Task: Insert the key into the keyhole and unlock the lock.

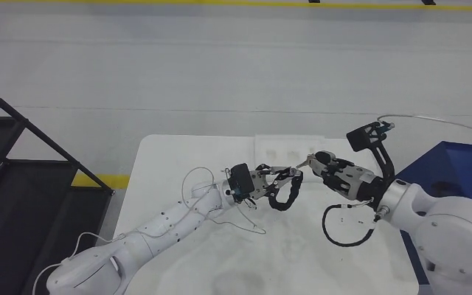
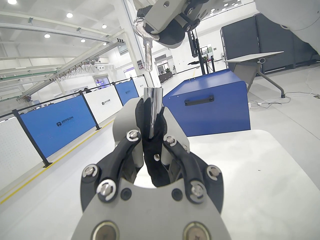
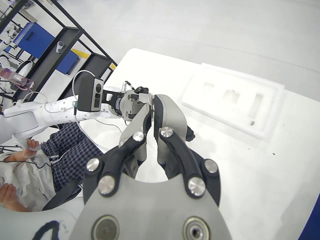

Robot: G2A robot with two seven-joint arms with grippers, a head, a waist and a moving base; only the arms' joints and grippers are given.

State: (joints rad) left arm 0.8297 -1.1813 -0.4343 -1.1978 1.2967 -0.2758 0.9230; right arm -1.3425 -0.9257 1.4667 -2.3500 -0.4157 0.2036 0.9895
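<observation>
The key (image 2: pixel 147 56) was held in the air over the middle of the table (image 1: pixel 310 265). Its head was pinched between the closed fingers of the right gripper (image 2: pixel 162 32), and its blade pointed at the lock (image 2: pixel 153 106). The tip sat just short of the lock's shiny metal end, apart from it and roughly in line. The left gripper (image 2: pixel 151 119) was clamped around the lock's black body, with the metal end turned toward the key. The lock's black cable loop (image 1: pixel 286 195) curved away on the near side.

From above, the two grippers met nose to nose, the left one on the left. A white foam tray (image 1: pixel 289 145) lay just beyond them at the table's far edge.

The step in hand appeared to be lining up before insertion, as the key was not yet in. The next move would likely call for a fine, straight push along the cylinder's axis with the blade turned to suit the slot. A twist would follow while the left grip held firm.

The keyhole itself could not be seen. In the right wrist view, the gripper's own fingers (image 3: pixel 142 118) hid nearly all of the key.
</observation>
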